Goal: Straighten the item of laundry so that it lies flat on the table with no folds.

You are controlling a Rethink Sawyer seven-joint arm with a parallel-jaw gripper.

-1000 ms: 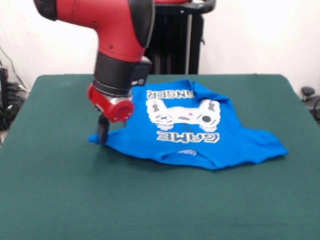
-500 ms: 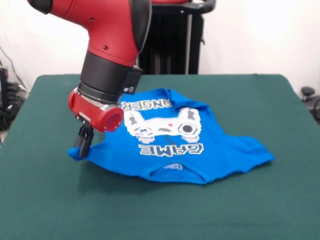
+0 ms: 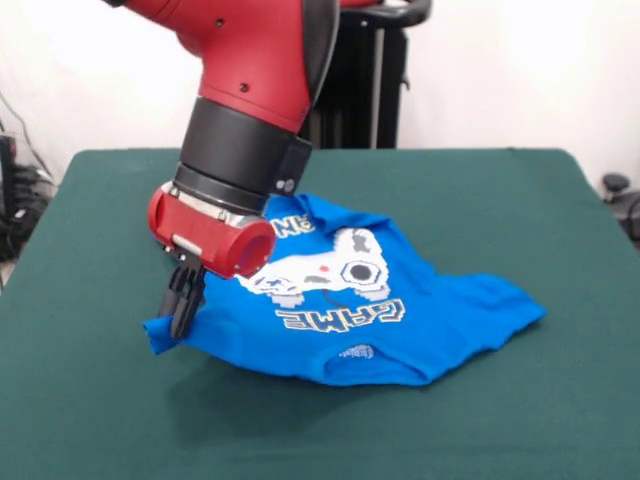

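The robot's fingers (image 3: 183,312) are closed on one corner of the blue shirt (image 3: 400,330), pinching it just above the green table (image 3: 90,400) at the shirt's left end. The rest of the shirt lies rumpled on the table's middle, print side up, its right sleeve stretched out rightward.

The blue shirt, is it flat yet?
Not yet. The blue shirt bunches up in folds, one corner lifted by the pincer shut on it.
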